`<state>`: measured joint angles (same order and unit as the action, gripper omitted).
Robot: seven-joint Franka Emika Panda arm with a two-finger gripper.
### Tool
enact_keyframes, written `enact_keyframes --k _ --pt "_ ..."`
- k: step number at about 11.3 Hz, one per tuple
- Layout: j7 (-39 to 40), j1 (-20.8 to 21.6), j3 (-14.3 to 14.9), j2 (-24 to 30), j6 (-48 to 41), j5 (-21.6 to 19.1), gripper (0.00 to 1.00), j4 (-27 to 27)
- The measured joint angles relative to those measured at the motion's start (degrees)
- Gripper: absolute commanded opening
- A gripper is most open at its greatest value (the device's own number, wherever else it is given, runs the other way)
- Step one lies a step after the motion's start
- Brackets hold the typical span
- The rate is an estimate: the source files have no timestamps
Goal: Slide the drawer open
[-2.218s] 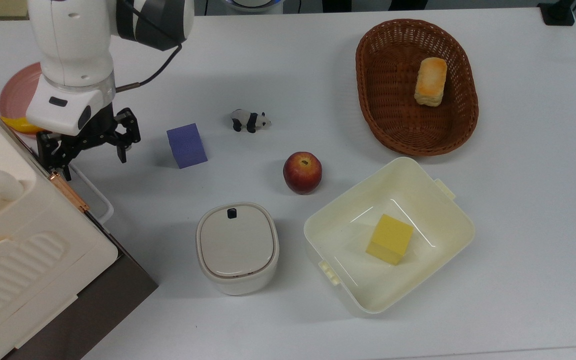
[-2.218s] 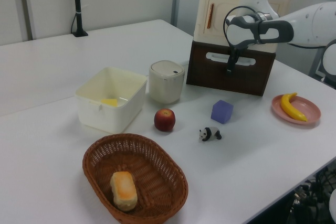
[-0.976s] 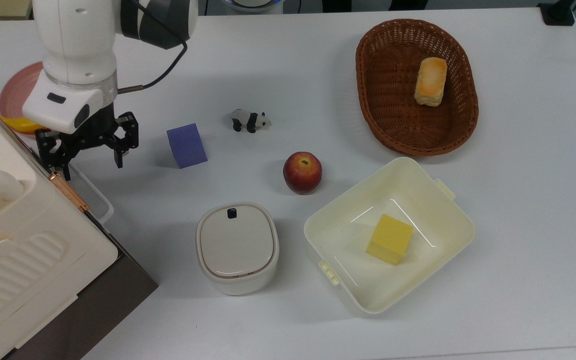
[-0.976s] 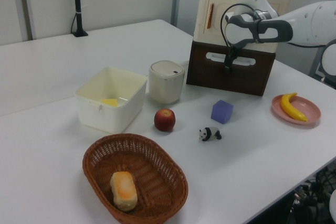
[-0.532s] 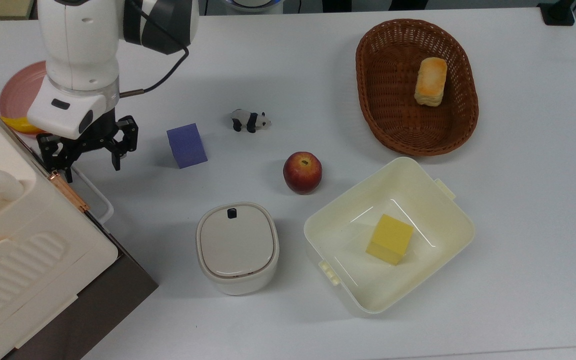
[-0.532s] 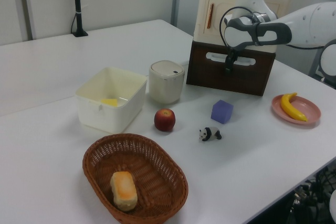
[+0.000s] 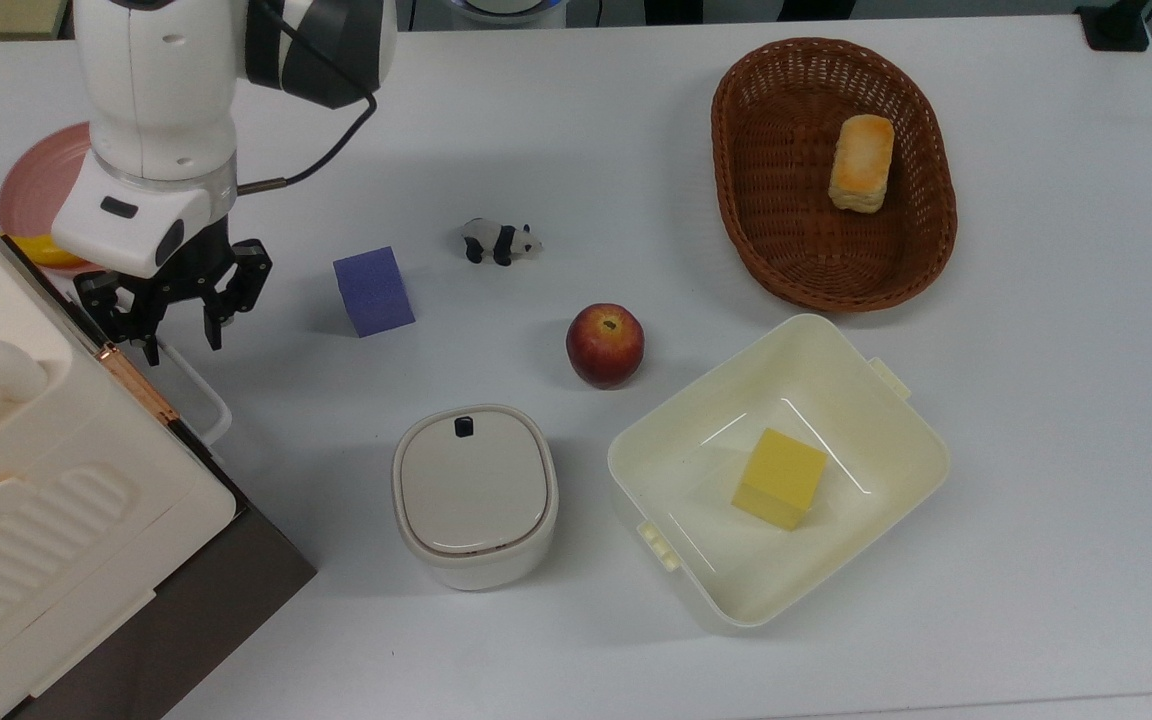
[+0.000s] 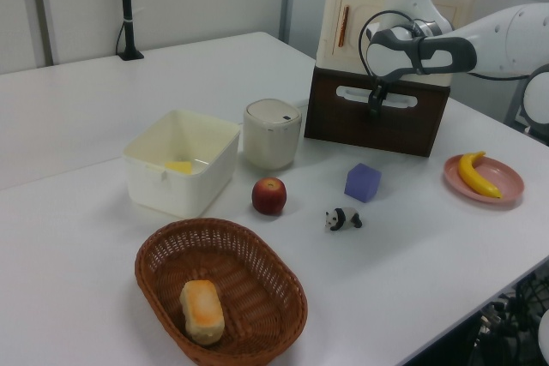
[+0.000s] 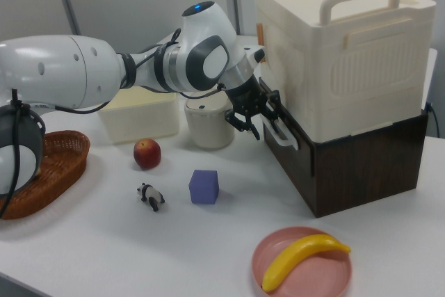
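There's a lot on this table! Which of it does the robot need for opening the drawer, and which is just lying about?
Needed:
the drawer
its white handle
the gripper

Just lying about:
apple
purple block
toy panda
basket with bread
lidded pot
cream tub with yellow block
banana on pink plate

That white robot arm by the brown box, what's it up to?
It is about to pull a drawer open. Its gripper is at the white handle of the dark brown drawer, fingers open on either side of the bar. The drawer looks shut. The purple cube sits nearby, untouched.
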<state>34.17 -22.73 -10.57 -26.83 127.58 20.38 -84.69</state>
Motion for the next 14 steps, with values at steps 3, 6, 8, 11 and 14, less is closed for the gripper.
enact_keyframes --k 3,6,8,11,14 --pt "0.00 0.00 0.01 -0.01 0.00 0.06 0.38 0.08" --pt "0.00 0.00 0.01 -0.01 0.00 0.06 0.37 0.08" --pt "0.00 0.00 0.02 -0.01 0.00 0.07 0.33 0.13" --pt "0.00 0.00 0.02 -0.01 0.00 0.09 0.28 0.20" --pt "0.09 0.00 0.02 0.00 0.00 0.27 0.24 0.23"
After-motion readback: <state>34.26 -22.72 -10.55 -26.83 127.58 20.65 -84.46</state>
